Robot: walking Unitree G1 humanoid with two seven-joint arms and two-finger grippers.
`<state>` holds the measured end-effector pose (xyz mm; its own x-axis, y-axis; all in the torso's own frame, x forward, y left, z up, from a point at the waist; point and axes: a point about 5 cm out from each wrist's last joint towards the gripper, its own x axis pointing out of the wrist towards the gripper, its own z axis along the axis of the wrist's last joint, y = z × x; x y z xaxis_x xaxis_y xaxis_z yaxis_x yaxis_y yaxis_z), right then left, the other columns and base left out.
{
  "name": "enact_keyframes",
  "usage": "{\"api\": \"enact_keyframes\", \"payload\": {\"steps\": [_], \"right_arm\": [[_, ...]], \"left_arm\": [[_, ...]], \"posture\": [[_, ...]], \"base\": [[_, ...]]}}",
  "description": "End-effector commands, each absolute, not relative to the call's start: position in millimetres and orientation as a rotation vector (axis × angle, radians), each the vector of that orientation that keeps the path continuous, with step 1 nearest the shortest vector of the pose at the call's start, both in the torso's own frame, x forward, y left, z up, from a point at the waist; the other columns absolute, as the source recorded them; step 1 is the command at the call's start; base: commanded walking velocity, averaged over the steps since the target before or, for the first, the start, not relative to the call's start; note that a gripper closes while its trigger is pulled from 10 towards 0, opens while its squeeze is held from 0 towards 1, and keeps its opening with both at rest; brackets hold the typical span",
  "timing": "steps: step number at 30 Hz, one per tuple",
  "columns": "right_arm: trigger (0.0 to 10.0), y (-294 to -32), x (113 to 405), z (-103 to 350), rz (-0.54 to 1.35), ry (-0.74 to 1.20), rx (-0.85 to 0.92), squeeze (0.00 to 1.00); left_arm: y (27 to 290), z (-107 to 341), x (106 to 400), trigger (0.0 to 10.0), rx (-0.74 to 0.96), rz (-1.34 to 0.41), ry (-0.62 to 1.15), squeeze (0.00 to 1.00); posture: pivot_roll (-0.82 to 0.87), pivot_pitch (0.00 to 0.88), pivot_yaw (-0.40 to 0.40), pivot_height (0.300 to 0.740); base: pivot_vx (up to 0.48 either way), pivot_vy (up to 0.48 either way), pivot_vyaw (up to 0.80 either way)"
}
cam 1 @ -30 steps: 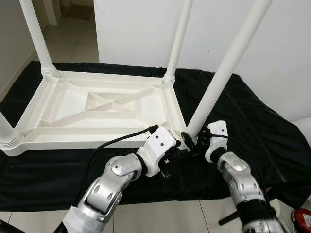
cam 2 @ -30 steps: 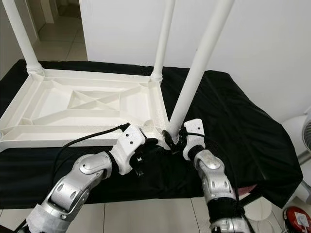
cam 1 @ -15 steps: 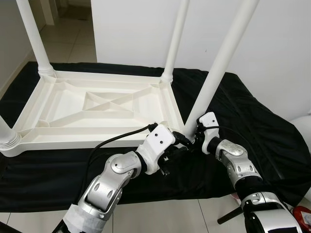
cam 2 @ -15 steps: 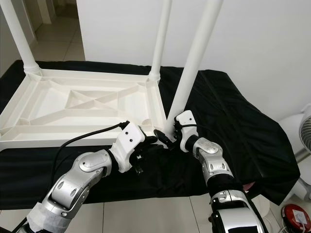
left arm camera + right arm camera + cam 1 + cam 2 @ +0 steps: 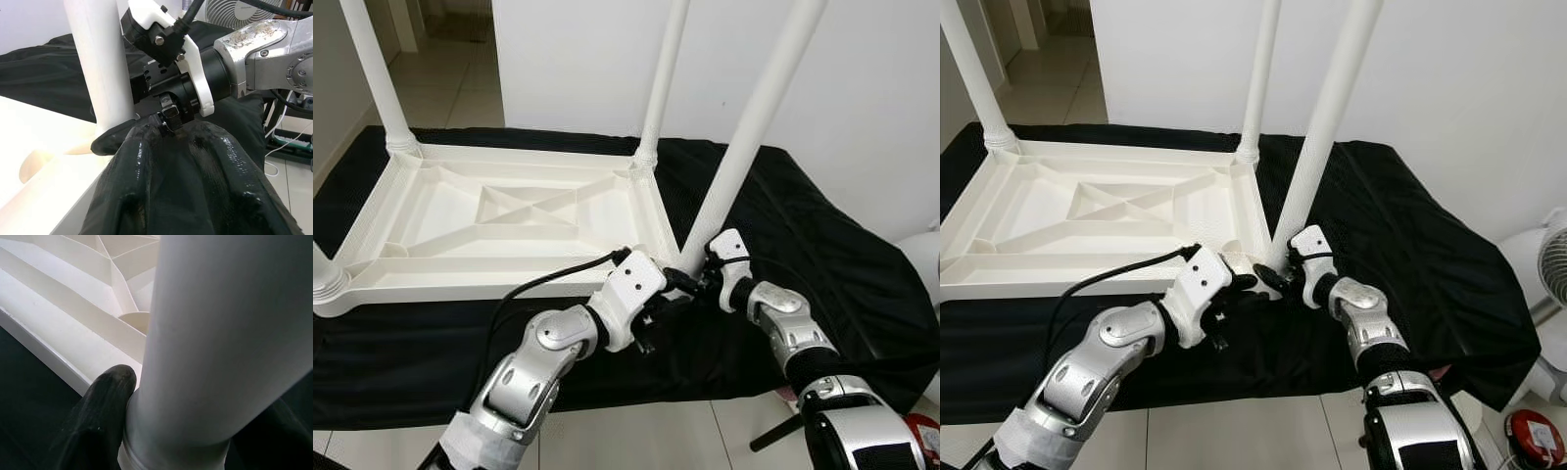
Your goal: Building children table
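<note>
White plastic table top (image 5: pixel 509 211) lies upside down; at its near corner our right gripper (image 5: pixel 703 279) clasps the tilted leg (image 5: pixel 744 137), left gripper (image 5: pixel 671 294) closed alongside, empty.

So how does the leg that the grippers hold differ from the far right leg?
The held leg leans to the right; the far right leg stands nearly upright. The held leg's foot is at the near right corner of the tabletop, between the left gripper and right gripper; the far leg sits in its socket, untouched. Both are white round tubes.
</note>
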<state>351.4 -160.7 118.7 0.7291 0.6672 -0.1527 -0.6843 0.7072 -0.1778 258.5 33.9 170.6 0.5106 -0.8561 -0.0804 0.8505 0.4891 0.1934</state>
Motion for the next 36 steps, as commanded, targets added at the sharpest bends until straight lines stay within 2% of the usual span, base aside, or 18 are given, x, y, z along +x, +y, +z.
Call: {"api": "enact_keyframes", "payload": {"steps": [1,2,3,4,8,13,18,21,25,27,28,29,36], "right_arm": [[0.0,-162,345,106,0.788,0.133,-0.216,0.0],[3.9,-165,345,105,0.767,0.124,-0.213,0.0],[3.9,-165,345,105,0.767,0.124,-0.213,0.0],[10.0,-167,345,105,0.752,0.117,-0.201,0.0],[10.0,-170,344,106,0.697,0.104,-0.183,0.0],[10.0,-175,347,110,0.521,0.067,-0.154,0.0],[10.0,-171,345,113,0.482,0.035,-0.148,0.0],[10.0,-162,338,120,0.351,-0.006,-0.127,0.0],[10.0,-160,335,121,0.307,-0.009,-0.103,0.0],[10.0,-153,329,122,0.164,-0.013,-0.061,0.0],[10.0,-153,329,122,0.164,-0.013,-0.061,0.0],[10.0,-147,320,120,0.026,-0.003,-0.054,0.0],[10.0,-128,301,113,-0.069,0.04,-0.014,0.0]], "left_arm": [[33,172,259,10.0,0.23,-1.013,-0.034,0.0],[33,172,258,10.0,0.229,-1.015,-0.034,0.0],[33,172,258,10.0,0.229,-1.015,-0.034,0.0],[33,172,258,10.0,0.228,-1.017,-0.033,0.0],[33,171,257,10.0,0.227,-1.02,-0.031,0.0],[32,170,257,10.0,0.225,-1.023,-0.025,0.0],[31,169,256,10.0,0.224,-1.028,-0.023,0.0],[31,168,256,10.0,0.223,-1.032,-0.02,0.0],[31,168,255,10.0,0.223,-1.033,-0.02,0.0],[31,167,254,10.0,0.223,-1.033,-0.017,0.0],[31,167,254,10.0,0.223,-1.033,-0.017,0.0],[31,167,254,10.0,0.222,-1.033,-0.016,0.0],[30,167,253,10.0,0.222,-1.033,-0.017,0.0]], "posture": [[0.0,0.0,-0.09,0.74],[0.0,0.0,-0.09,0.74],[0.0,0.0,-0.09,0.74],[-0.01,0.0,-0.089,0.74],[-0.01,0.0,-0.088,0.74],[-0.02,0.0,-0.082,0.74],[-0.03,0.0,-0.082,0.74],[-0.02,0.0,-0.085,0.74],[-0.02,0.0,-0.087,0.74],[-0.02,0.0,-0.093,0.74],[-0.02,0.0,-0.093,0.74],[-0.02,0.0,-0.094,0.74],[-0.01,0.0,-0.102,0.74]], "base": [[0.0,0.0,0.0],[0.0,0.0,0.0],[0.0,0.0,0.0],[0.0,0.0,0.0],[0.0,0.0,0.0],[0.0,0.0,0.0],[0.0,0.0,0.0],[0.0,0.0,0.0],[0.0,0.0,0.0],[0.0,0.0,0.0],[0.0,0.0,0.0],[0.0,0.0,0.0],[0.0,0.0,0.0]]}}
